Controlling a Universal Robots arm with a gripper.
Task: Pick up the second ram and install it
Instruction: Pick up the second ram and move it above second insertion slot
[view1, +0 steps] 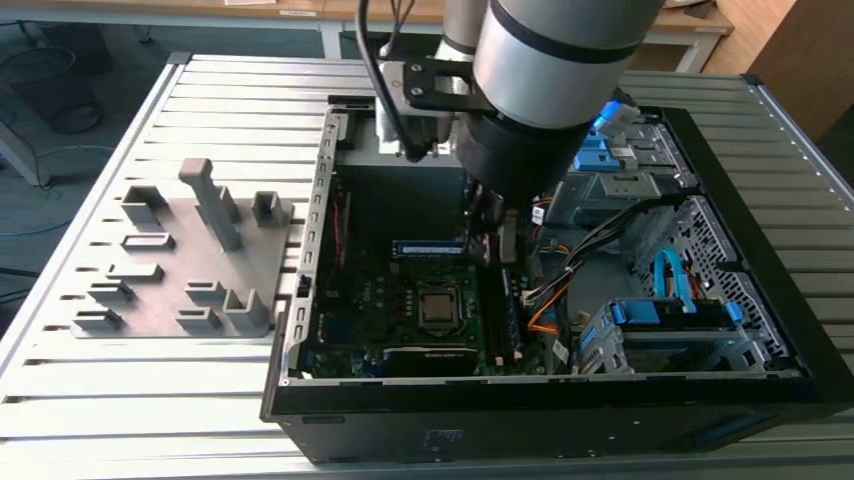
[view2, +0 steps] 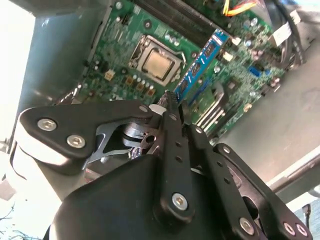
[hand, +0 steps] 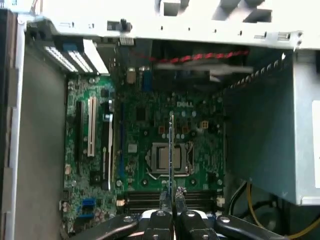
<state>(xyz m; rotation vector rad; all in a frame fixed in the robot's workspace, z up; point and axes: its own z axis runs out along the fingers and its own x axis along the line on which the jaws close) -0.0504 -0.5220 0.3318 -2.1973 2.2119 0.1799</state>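
The second ram (view2: 199, 65) is a thin strip with a blue label, and my gripper (view2: 170, 100) is shut on one end of it. It hangs above the green motherboard (view2: 125, 40) inside the open computer case (view1: 534, 400). In the first wrist view the ram (hand: 171, 150) shows edge-on, crossing over the processor socket (hand: 162, 159), with the gripper (hand: 172, 196) close to the dark memory slots (hand: 145, 201). In the exterior view the ram (view1: 430, 247) sticks out towards that view's left from the gripper (view1: 489, 238). The memory slots (view1: 505, 320) run beside the socket (view1: 437, 306).
A grey plastic fixture (view1: 187, 262) with upright ribs lies on the slatted table at the exterior view's left of the case. Drive cages (view1: 667, 325) and loose cables (view1: 601, 240) crowd the case's other side. White expansion slots (hand: 91, 127) lie on the board.
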